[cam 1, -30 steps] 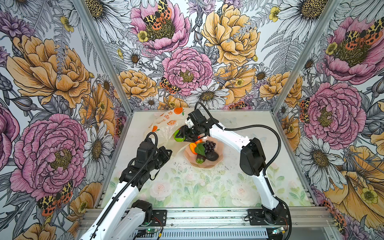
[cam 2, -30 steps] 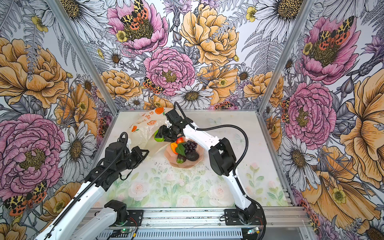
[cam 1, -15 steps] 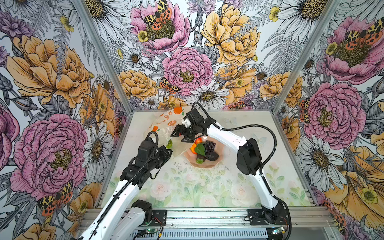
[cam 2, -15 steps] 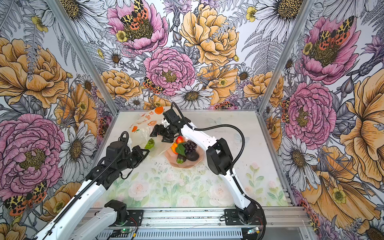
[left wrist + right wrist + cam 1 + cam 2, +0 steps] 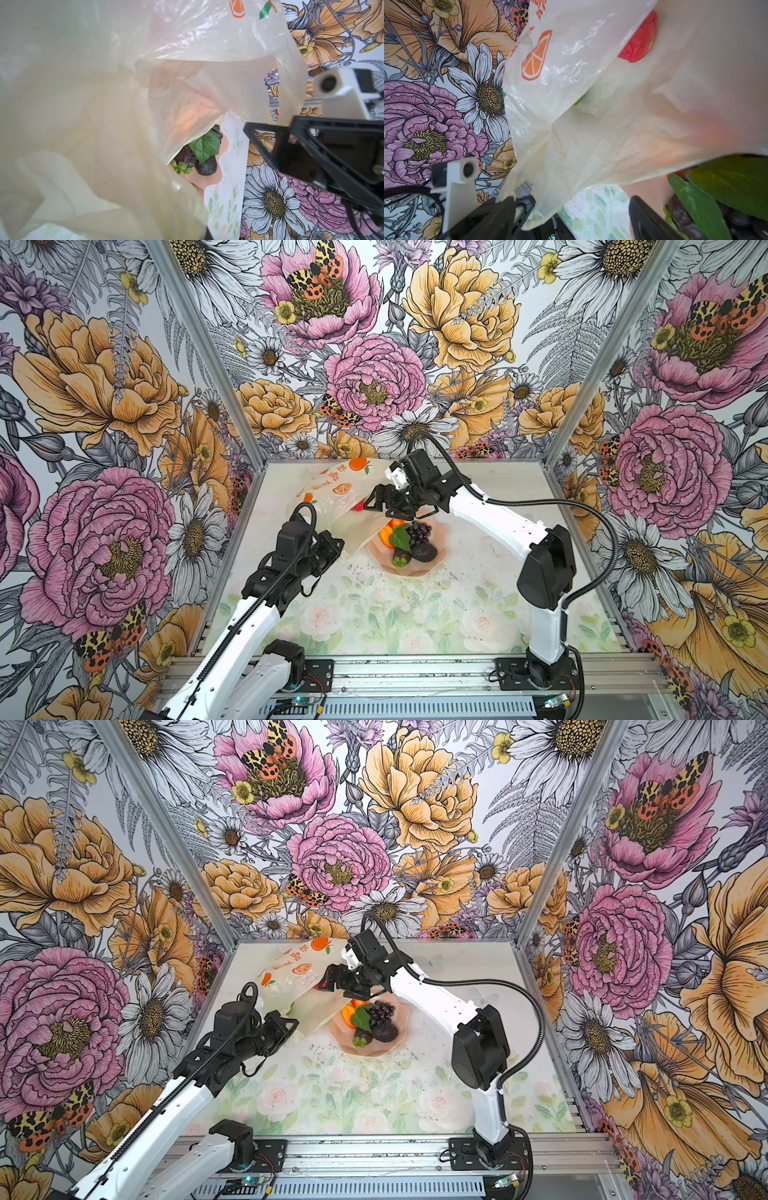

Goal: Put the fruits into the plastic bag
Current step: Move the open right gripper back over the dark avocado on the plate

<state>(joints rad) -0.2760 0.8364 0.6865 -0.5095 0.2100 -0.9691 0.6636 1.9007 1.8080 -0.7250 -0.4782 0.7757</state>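
Over the floral tabletop point(image 5: 374, 614), left claw point(image 5: 338, 546) clamps the plastic bag point(image 5: 332, 499); right claw point(image 5: 380, 506) gapes empty beside its mouth.

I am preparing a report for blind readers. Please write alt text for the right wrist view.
A crinkly translucent plastic bag fills most of the view, with a red fruit and a green fruit showing through it. The left pincer grips the bag's edge; a green leaf shows beside the bag.
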